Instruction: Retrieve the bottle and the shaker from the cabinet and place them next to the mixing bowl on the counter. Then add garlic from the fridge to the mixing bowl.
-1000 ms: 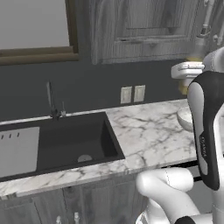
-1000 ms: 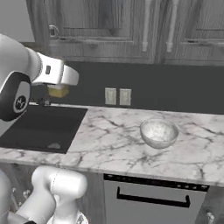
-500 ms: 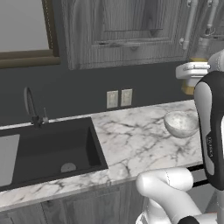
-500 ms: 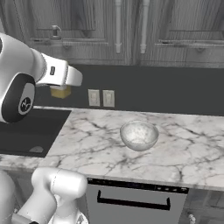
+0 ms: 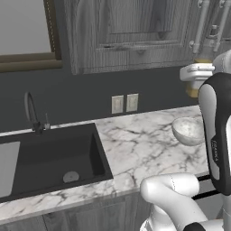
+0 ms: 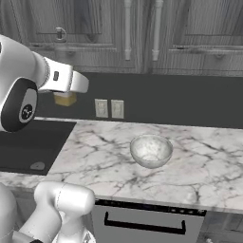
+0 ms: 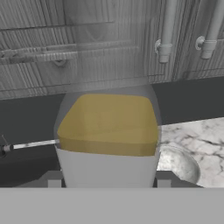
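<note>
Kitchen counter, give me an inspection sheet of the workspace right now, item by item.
Surface: white marble counter, veined grey, with a black sink set into it.
Job's things: clear glass mixing bowl upright on the marble; yellow-filled clear container held in the air, up near the cabinet fronts.
Clutter: nothing seen.
Grippers: gripper shut on the container, which sits between its fingers.
Cables: nothing seen.
Surroundings: grey wood upper cabinets, doors closed; two wall outlets on the dark backsplash; faucet behind the sink; oven handle under the counter.
</note>
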